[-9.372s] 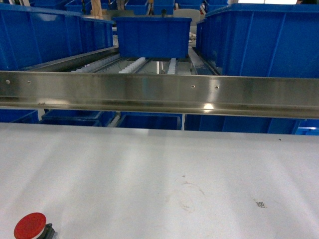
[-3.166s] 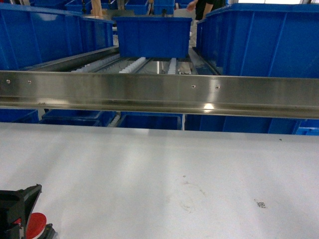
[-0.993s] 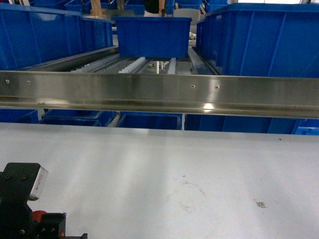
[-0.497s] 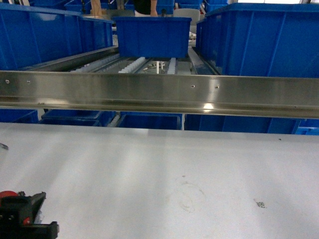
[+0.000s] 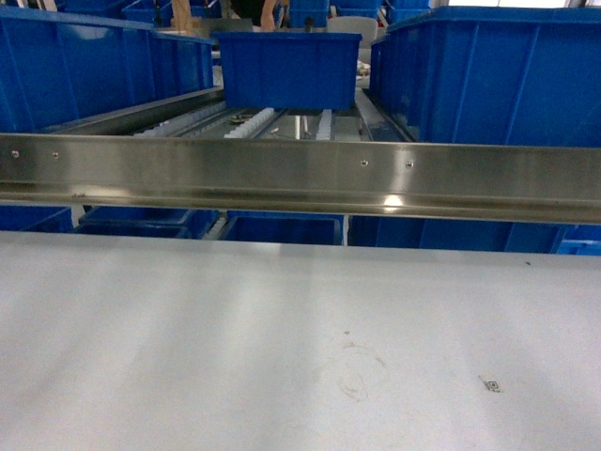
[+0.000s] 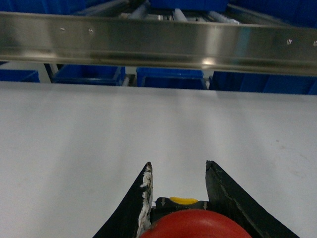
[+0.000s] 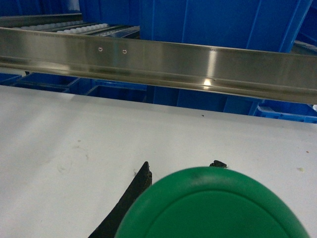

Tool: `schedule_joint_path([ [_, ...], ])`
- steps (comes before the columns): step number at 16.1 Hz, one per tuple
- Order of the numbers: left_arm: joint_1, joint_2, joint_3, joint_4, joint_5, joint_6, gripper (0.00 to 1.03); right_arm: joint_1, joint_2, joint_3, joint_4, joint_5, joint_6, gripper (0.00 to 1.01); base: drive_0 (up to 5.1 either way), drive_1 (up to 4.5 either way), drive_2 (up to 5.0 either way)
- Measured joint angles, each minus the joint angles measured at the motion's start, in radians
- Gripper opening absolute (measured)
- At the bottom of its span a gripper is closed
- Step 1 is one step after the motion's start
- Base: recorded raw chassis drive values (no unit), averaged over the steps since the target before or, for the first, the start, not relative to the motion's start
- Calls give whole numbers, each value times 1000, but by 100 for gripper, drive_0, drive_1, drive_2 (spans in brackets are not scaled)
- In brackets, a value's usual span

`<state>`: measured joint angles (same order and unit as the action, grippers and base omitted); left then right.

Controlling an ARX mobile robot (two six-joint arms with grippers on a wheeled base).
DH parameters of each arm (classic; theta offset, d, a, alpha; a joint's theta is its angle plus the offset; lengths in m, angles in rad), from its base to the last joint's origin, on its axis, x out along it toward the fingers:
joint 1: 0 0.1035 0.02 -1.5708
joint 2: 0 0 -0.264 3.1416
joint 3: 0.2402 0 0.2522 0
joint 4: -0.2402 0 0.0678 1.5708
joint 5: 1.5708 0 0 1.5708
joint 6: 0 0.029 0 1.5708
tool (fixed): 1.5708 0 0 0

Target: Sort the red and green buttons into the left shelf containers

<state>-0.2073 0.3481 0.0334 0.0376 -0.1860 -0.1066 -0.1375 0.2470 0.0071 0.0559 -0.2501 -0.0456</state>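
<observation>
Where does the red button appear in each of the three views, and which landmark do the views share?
Head: not in it; only the white table and shelf show.
Left wrist: bottom centre, red button between the left gripper fingers.
Right wrist: not in it; the green button fills the bottom.
Shared landmark: the steel rail.

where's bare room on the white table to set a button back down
Nearly the whole white table is bare, from its near edge to the steel rail. Only faint scuff marks sit right of centre. Crowding is behind the rail: blue bins packed on the shelf.
</observation>
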Motion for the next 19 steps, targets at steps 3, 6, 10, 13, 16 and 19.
schedule_joint_path([
  [3,2,-235,11,-138,-1,0,28,0,0,0,-1,1,0,27,0,0,0],
  [6,2,-229,11,-140,-1,0,28,0,0,0,1,0,0,27,-167,82,82],
  [10,2,-229,11,-141,3,0,28,0,0,0,0,4,0,27,-490,256,256],
  [13,2,-229,11,-141,2,0,28,0,0,0,0,4,0,27,-490,251,251],
  [16,2,-229,11,-141,2,0,28,0,0,0,-1,4,0,27,-475,137,358],
  [19,2,-229,11,-141,1,0,28,0,0,0,1,3,0,27,-483,130,349],
])
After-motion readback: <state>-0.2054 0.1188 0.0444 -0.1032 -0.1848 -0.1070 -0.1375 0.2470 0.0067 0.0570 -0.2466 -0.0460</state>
